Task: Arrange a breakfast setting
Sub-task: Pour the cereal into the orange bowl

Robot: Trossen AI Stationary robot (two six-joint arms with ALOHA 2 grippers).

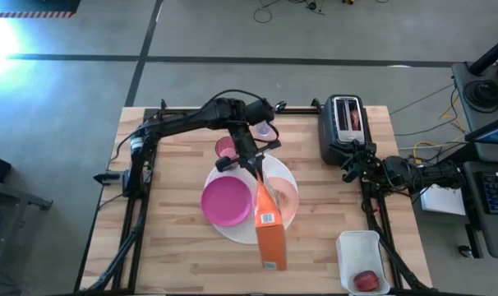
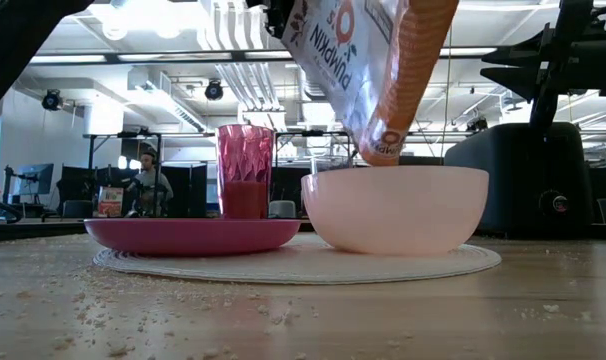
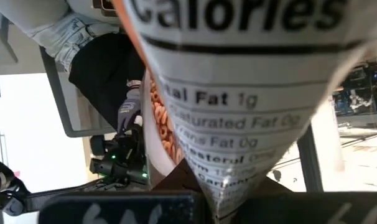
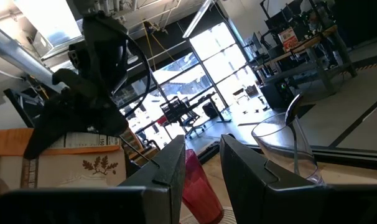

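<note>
Left gripper [image 1: 257,167] is hanging over the middle of the counter [image 1: 167,247], clamping shut on the top of an orange cereal box [image 1: 269,230], which is tilting mouth-down. Directly beneath this gripper, the peach bowl [image 2: 395,208] is sitting on the large round white plate [image 2: 283,266]; in the low view, the box's inner cereal bag [image 2: 358,60], printed with the word "PUMPKIN", is dipping its lowest corner just inside the bowl's rim. Ring-shaped cereal is showing in the peach bowl in the left wrist view. Beside the peach bowl, on the same plate, the magenta plate [image 1: 226,201] is lying to the left arm's side of the gripper, touching or almost touching its neighbour. Behind the gripper, toward the far edge, the pink translucent tumbler [image 2: 245,171] is standing upright, off the plate, and the clear cup [image 1: 265,130] is standing a little beyond it.

Right gripper [image 1: 354,164] is waiting well apart at the counter's right edge, just beside the black-and-silver toaster [image 1: 342,127], its fingers [image 4: 170,171] standing slightly parted and carrying nothing. Nearer the front edge from it, a white rectangular tub [image 1: 362,261] is holding the small red fruit [image 1: 366,280]. Crumbs are scattering across the counter surface in the low view. A person is sitting far back in the room.
</note>
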